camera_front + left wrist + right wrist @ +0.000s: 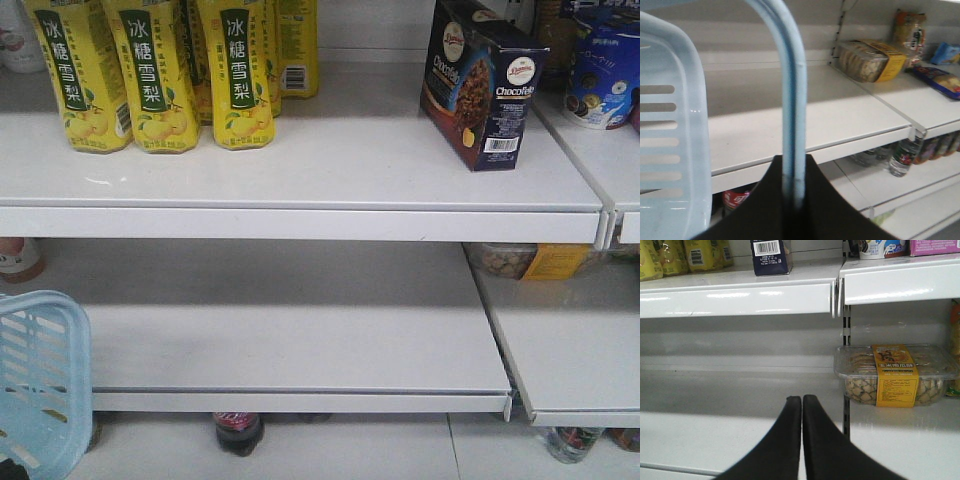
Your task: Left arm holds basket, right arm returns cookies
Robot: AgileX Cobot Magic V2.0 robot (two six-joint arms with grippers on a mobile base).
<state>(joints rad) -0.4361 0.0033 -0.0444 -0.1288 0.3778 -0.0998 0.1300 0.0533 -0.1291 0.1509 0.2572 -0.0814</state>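
Observation:
The cookies (pixel 482 82), a dark navy carton with white lettering and a barcode, stand upright on the upper shelf at the right; their lower end with the barcode also shows in the right wrist view (pixel 770 256). The light blue basket (pixel 40 385) hangs at the lower left of the front view. My left gripper (pixel 793 167) is shut on the basket's strap handle (pixel 790 100), with the slotted basket wall (pixel 670 140) beside it. My right gripper (pixel 802 400) is shut with nothing in it, in front of the middle shelf, well below the cookies.
Yellow drink bottles (pixel 160 70) stand at the upper shelf's left. A blue-and-white round pack (pixel 602 65) sits right of the cookies. A clear tub of biscuits with a yellow label (pixel 895 374) lies on the middle shelf at right. Bottles (pixel 238 432) stand under the lowest shelf.

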